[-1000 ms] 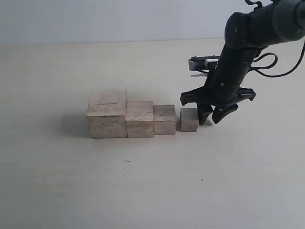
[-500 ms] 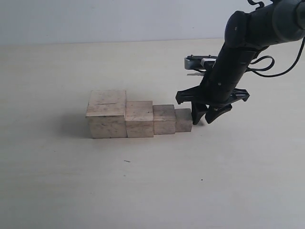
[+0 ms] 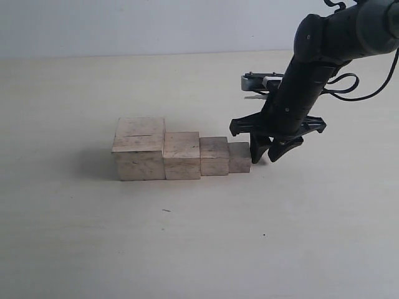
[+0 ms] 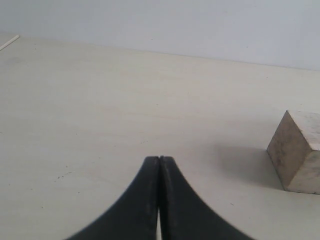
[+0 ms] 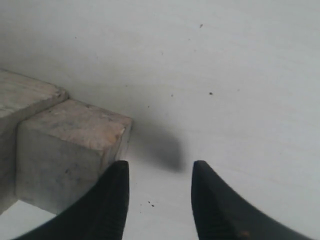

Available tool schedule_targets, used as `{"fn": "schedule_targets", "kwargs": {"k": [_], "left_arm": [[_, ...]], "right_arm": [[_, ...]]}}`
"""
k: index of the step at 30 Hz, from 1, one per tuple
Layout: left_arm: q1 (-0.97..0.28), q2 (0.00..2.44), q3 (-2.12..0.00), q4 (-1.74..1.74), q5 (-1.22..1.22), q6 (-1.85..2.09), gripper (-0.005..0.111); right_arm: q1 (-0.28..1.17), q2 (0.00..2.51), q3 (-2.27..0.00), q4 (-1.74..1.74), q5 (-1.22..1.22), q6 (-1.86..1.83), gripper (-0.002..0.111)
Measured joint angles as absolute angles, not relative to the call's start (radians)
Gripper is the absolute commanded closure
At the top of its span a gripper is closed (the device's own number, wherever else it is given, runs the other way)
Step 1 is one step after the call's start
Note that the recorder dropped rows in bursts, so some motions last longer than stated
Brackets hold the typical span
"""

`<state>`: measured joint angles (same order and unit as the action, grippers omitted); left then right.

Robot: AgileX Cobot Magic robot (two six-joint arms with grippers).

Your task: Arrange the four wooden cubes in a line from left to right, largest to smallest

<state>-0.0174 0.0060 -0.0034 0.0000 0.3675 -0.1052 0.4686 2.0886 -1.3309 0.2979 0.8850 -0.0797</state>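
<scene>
Four pale wooden cubes stand side by side in a row on the table. The largest cube, with a crack line on top, is at the left. Then come the second cube, the third cube and the smallest cube at the right, all touching. My right gripper stands open just right of the smallest cube, one finger against its right side, nothing between the fingers. My left gripper is shut and empty; the largest cube shows off to one side in its view.
The light table top spreads all around the row. The right arm leans down from the upper right, with a cable looping beside it. A pale wall runs along the back.
The right gripper pushed the smallest cube left until it touched the third cube, closing the gap. In the last half second nothing has visibly moved.
</scene>
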Motion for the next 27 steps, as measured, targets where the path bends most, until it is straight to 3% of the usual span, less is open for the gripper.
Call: {"fn": "schedule_targets", "kwargs": {"k": [17,19,24,27], "left_arm": [[-0.017,0.006,-0.003,0.007,0.368,-0.105,0.107],[-0.017,0.006,-0.003,0.007,0.368,-0.105,0.107],[-0.017,0.006,-0.003,0.007,0.368,-0.105,0.107],[-0.017,0.006,-0.003,0.000,0.368,-0.105,0.107]], "right_arm": [[0.469,2.018,-1.331,0.126,0.907,0.022,0.070],[0.469,2.003,-1.331,0.094,0.929,0.038,0.078],[0.469,1.962,-1.331,0.079,0.973,0.047,0.108],[0.469,1.940,-1.331,0.079,0.975,0.047,0.108]]}}
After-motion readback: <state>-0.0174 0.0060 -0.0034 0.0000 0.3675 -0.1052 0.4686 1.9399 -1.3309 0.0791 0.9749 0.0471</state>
